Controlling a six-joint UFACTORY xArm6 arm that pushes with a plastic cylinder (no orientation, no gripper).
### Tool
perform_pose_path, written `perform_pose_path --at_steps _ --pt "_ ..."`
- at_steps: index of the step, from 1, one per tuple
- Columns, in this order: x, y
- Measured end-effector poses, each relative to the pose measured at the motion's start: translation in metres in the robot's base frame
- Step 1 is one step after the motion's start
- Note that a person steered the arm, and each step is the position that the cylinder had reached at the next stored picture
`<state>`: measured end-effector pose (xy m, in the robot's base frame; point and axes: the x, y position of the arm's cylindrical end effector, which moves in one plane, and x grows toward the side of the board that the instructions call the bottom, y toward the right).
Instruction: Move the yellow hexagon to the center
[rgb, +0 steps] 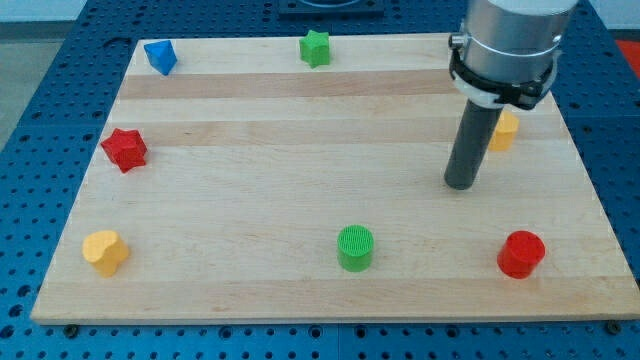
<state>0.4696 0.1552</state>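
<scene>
The yellow hexagon (505, 131) sits near the view's right edge of the wooden board (300, 150), partly hidden behind my rod. My tip (460, 184) rests on the board just left of and below the hexagon, close to it; I cannot tell whether they touch.
A blue block (160, 56) lies at the top left and a green star (315, 47) at the top middle. A red star (124, 149) is at the left, a yellow heart-like block (104, 251) at the bottom left, a green cylinder (355, 248) at the bottom middle, a red cylinder (521, 253) at the bottom right.
</scene>
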Motion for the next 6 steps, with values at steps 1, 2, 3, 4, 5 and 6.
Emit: perform_pose_path --at_steps 1,2,3,4,5,6 --pt "0.0 0.065" --pt "-0.013 0.129" --pt "-0.057 0.147" --pt "-0.085 0.125" --pt "-0.089 0.063" --pt "-0.072 -0.017"
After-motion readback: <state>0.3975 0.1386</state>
